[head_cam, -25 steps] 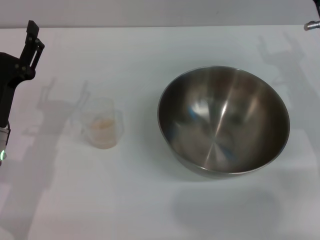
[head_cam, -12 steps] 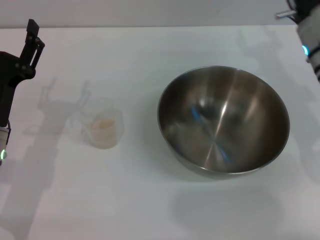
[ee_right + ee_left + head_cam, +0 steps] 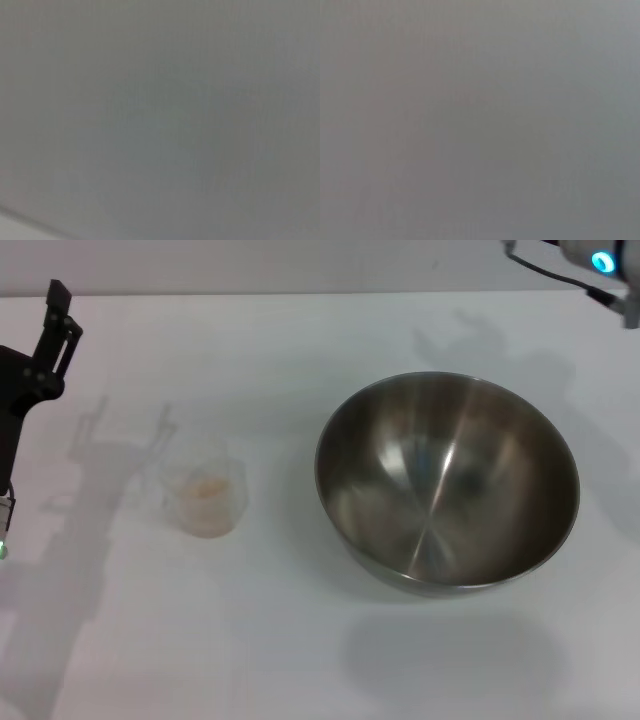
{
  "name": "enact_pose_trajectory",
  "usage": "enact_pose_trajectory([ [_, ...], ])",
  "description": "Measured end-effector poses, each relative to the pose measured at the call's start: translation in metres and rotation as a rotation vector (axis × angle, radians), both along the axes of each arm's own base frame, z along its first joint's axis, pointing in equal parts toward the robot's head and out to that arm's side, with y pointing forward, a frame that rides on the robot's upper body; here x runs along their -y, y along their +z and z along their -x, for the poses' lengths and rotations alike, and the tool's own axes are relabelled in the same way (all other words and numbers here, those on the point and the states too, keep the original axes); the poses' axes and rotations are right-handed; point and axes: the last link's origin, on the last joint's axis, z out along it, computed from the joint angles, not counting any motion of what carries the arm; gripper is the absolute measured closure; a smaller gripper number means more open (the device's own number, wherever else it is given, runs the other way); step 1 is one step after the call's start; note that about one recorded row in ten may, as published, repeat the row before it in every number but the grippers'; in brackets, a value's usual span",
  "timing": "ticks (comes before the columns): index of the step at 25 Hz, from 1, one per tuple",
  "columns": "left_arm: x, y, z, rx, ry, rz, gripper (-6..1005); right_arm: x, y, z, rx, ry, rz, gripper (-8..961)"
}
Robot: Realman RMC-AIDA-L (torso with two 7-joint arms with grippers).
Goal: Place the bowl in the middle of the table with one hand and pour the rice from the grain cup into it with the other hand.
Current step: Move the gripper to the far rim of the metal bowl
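The bowl (image 3: 447, 480), a large stainless-steel one, stands empty on the white table (image 3: 300, 640), right of the middle. The grain cup (image 3: 207, 498), clear plastic with rice (image 3: 206, 490) in its bottom, stands upright to the left of the bowl. My left gripper (image 3: 57, 318) hangs at the far left edge, above and to the left of the cup, open and empty. Of my right arm (image 3: 598, 262) only a part with a blue light shows at the top right corner; its fingers are out of view. Both wrist views show only plain grey.
Gripper shadows lie on the table beside the cup (image 3: 120, 435) and beyond the bowl (image 3: 470, 340). The table's far edge (image 3: 300, 293) runs along the top of the head view.
My right arm has come into view at the top right and moved left along the top edge; its shadow has slid left beyond the bowl. My left gripper has shifted slightly left. Bowl and cup are still.
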Motion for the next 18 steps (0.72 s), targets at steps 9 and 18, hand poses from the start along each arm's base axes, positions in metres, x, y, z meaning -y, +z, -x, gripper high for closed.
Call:
enact_pose_trajectory([
  [9,0.001,0.004,0.001,0.005,0.000,-0.021,182,0.012,0.025,-0.001,0.124,-0.223,0.226,267],
  [18,-0.001,0.005,-0.002,0.005,-0.017,-0.029,186,0.007,0.007,-0.033,0.217,-0.382,0.461,268],
])
